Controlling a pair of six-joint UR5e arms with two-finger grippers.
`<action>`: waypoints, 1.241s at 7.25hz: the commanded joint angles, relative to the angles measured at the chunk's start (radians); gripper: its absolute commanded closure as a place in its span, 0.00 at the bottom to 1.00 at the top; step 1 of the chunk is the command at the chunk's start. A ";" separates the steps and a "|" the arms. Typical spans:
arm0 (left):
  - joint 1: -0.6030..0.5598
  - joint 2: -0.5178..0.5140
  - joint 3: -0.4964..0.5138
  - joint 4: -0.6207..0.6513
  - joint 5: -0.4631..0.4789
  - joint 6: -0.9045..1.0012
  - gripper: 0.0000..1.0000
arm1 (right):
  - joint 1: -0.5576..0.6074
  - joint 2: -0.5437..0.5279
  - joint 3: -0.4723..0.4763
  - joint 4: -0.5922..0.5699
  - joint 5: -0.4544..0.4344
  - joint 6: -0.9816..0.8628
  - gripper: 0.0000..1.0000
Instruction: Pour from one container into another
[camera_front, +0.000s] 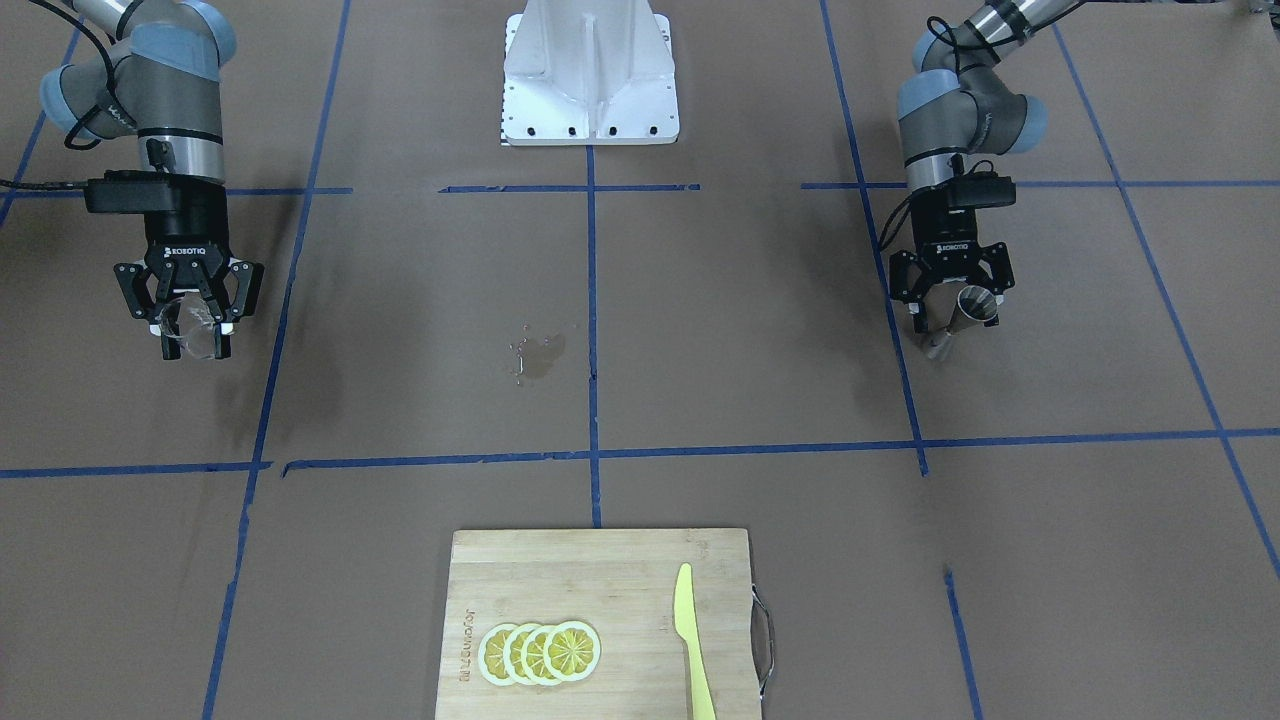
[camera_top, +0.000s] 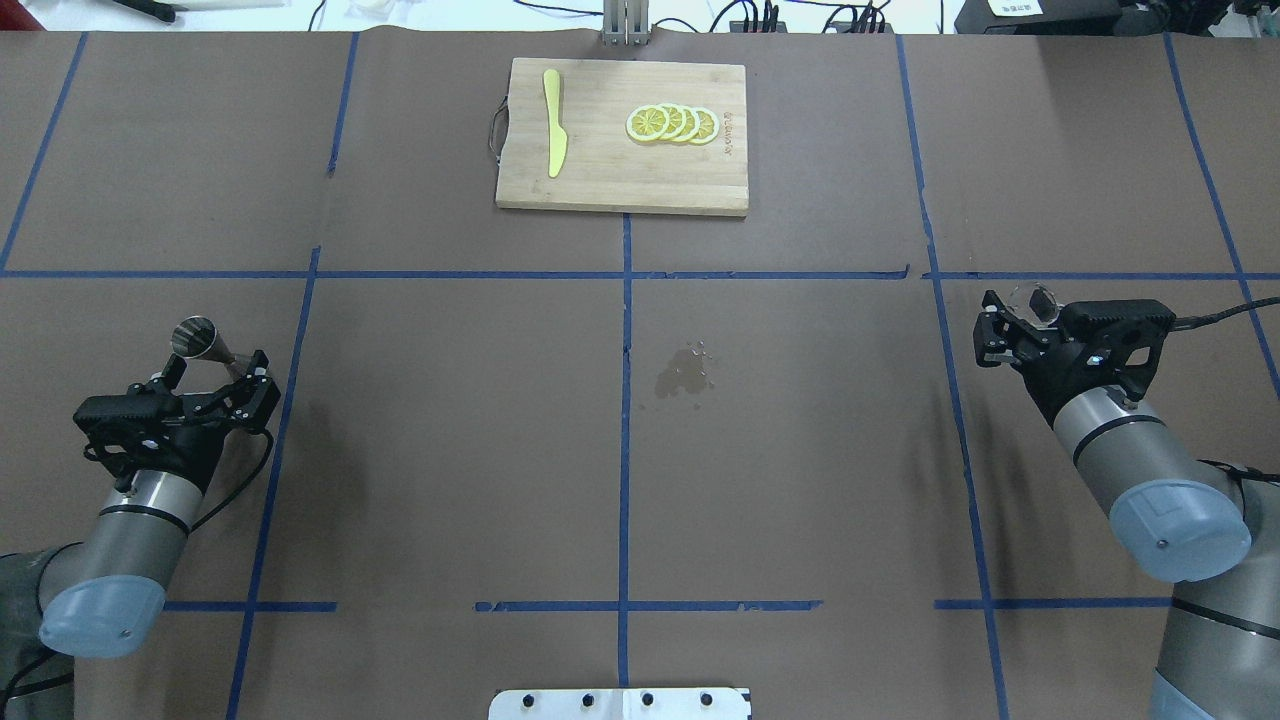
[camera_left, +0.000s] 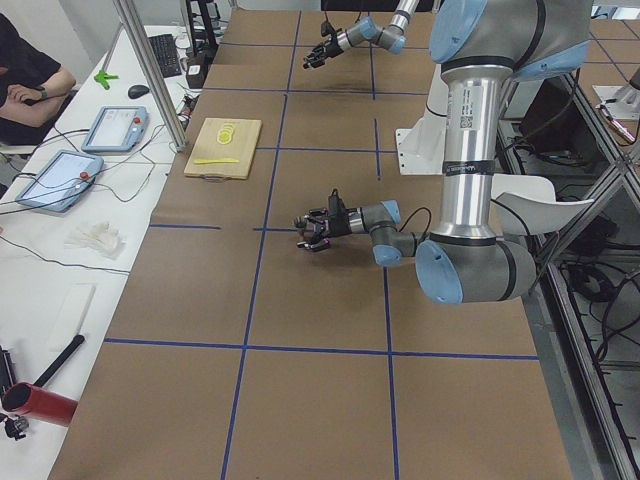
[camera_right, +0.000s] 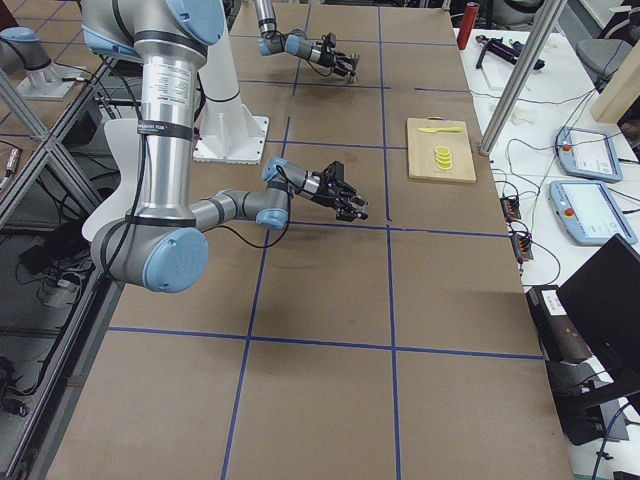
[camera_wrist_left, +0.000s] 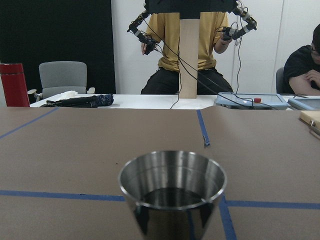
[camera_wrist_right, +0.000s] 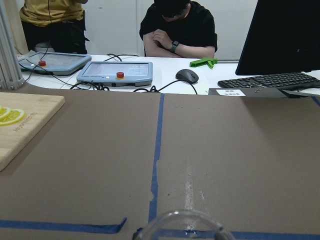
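A steel jigger stands upright between the fingers of my left gripper, which is open around it low over the table. In the left wrist view the jigger fills the bottom centre and looks empty. From overhead the jigger and left gripper are at the left. My right gripper is shut on a clear glass. Overhead, the glass rises over the right gripper. Only the glass rim shows in the right wrist view.
A small wet spill marks the brown paper mid-table. At the far edge lies a wooden cutting board with lemon slices and a yellow knife. The white robot base stands between the arms. Operators sit beyond the table.
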 joint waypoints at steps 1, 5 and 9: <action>0.000 0.069 -0.085 -0.003 -0.123 0.048 0.00 | -0.012 0.002 -0.090 0.119 -0.023 -0.005 1.00; 0.000 0.102 -0.141 -0.002 -0.339 0.079 0.00 | -0.024 0.002 -0.107 0.121 -0.045 -0.007 1.00; -0.017 0.198 -0.302 0.000 -0.503 0.189 0.00 | -0.134 0.008 -0.171 0.139 -0.148 0.018 1.00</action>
